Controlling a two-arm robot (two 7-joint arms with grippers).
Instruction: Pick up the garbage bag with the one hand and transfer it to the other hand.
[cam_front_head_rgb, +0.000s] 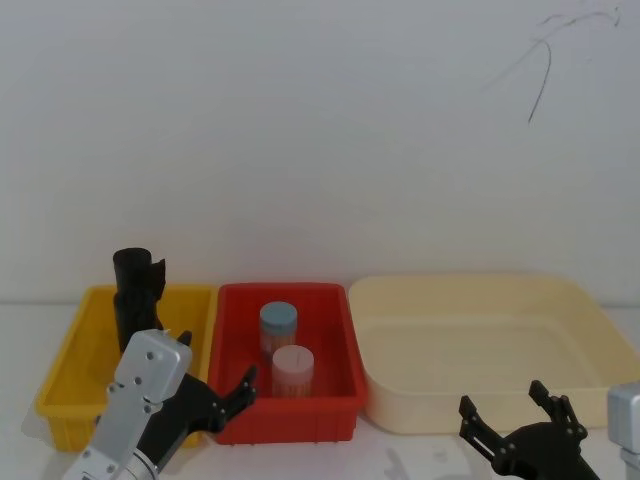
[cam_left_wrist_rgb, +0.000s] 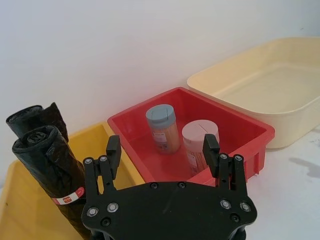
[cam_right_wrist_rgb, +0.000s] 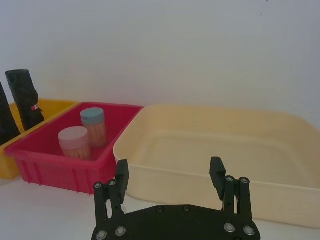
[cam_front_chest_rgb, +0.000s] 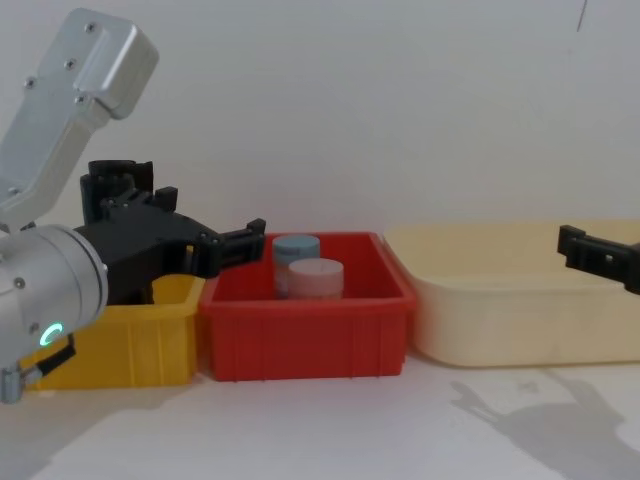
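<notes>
Three bins stand in a row on the white table (cam_front_chest_rgb: 350, 430), side walls touching or nearly so: a yellow bin (cam_front_head_rgb: 70, 350) on the left, a red bin (cam_front_head_rgb: 290, 420) in the middle and a wider cream bin (cam_front_head_rgb: 480, 350) on the right. The red bin holds two upright jars, one with a blue lid (cam_front_head_rgb: 278, 328) and one with a pink lid (cam_front_head_rgb: 293, 370) just in front of it.

Two black rolls stand in the far end of the yellow bin, pressed close together. The garbage bag (cam_left_wrist_rgb: 47, 162) is the nearer one in the left wrist view: a tall, crinkled black roll with a narrow red-and-white label (cam_left_wrist_rgb: 67, 196) around its lower part. The plain roll (cam_left_wrist_rgb: 40, 117) stands just behind it. Both rise well above the bin's rim, so their upper halves are free of the walls.

The left gripper (cam_left_wrist_rgb: 162, 150) hangs at the near right corner of the yellow bin, its fingers spread wide and holding nothing. The garbage bag stands outside them, to one side. A green light (cam_front_chest_rgb: 50, 333) glows on that arm.

The right gripper (cam_right_wrist_rgb: 169, 170) hovers low over bare table in front of the cream bin, fingers also spread wide and holding nothing, well apart from the rolls.
</notes>
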